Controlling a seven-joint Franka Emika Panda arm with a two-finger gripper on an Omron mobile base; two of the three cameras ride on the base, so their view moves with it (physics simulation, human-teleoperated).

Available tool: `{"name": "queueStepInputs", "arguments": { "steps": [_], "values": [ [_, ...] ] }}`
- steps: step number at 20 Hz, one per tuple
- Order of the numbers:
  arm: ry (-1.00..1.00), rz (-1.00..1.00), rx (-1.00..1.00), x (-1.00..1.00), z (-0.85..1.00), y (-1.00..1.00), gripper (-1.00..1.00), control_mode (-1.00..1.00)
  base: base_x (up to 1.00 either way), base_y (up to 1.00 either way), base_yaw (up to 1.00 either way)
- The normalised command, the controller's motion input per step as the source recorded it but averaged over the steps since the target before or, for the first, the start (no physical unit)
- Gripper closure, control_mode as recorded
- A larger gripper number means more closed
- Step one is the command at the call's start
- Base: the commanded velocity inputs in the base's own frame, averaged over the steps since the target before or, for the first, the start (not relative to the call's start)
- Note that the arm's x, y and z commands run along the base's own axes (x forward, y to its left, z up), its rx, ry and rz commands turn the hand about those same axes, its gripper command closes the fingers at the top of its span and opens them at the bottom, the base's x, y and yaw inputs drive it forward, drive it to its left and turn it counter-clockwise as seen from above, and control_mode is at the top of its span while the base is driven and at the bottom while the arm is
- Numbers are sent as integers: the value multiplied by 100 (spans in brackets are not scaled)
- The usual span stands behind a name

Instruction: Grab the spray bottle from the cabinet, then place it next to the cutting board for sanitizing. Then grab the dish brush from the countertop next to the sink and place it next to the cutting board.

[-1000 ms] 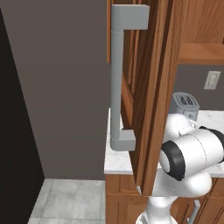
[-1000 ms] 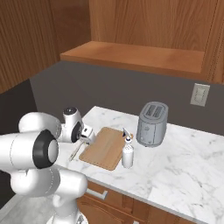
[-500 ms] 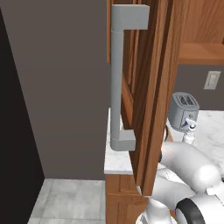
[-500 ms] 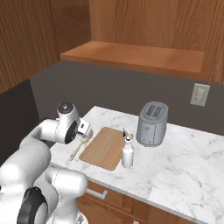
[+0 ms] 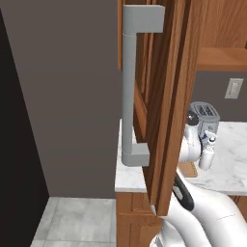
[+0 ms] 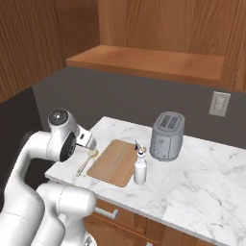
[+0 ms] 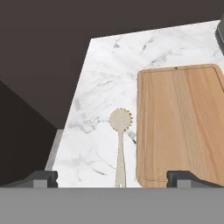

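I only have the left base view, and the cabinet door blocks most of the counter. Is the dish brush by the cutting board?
Observer: Yes. The dish brush lies flat on the countertop, alongside the cutting board, with a slim gap between them.
Operator: Is the gripper holding it?
Observer: No. The gripper is open above the brush's handle.
Operator: Where does the spray bottle sit relative to the board?
Observer: The spray bottle stands upright at the board's opposite edge, toward the toaster.
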Motion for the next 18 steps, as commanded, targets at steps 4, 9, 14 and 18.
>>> {"name": "queueStepInputs", "arguments": {
  "steps": [4, 9, 14, 18],
  "values": [
    [1, -2, 0, -85, 99, -17, -100, -100, 0, 0, 0],
    [0, 0, 0, -86, 100, -17, -100, -100, 0, 0, 0],
    [-8, 0, 0, -98, 88, -11, -100, -100, 0, 0, 0],
    [-22, 0, 0, -100, 61, -14, -100, -100, 0, 0, 0]
  ]
}}
